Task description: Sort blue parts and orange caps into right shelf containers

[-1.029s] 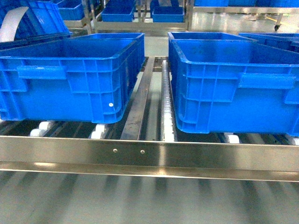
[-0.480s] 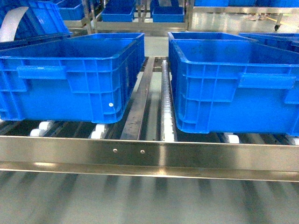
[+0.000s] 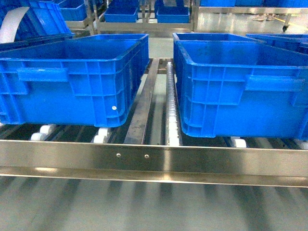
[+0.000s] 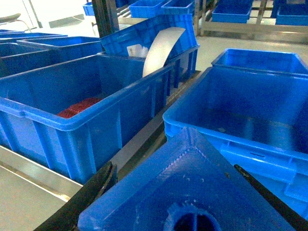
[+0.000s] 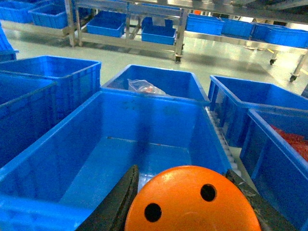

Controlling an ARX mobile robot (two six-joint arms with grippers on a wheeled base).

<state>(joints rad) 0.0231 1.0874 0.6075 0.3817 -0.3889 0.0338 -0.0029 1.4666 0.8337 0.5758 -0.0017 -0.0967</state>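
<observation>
My left gripper (image 4: 175, 179) is shut on a blue part (image 4: 192, 192), a block with a round nub facing the camera; it hovers by the near left corner of an open blue container (image 4: 250, 110). My right gripper (image 5: 185, 192) is shut on an orange cap (image 5: 192, 204), its flat end with two small holes showing, above the near edge of an empty container (image 5: 130, 144). In the head view two containers (image 3: 72, 77) (image 3: 240, 91) stand on the steel shelf (image 3: 154, 161). Neither gripper shows in the head view.
A left-hand crate (image 4: 72, 110) holds red items, and beyond it a tilted crate (image 4: 144, 38) holds a white sheet. A rear crate (image 5: 149, 84) holds a plastic bag. A crate at the right (image 5: 284, 149) holds red pieces. White rollers (image 3: 172, 110) run between the crates.
</observation>
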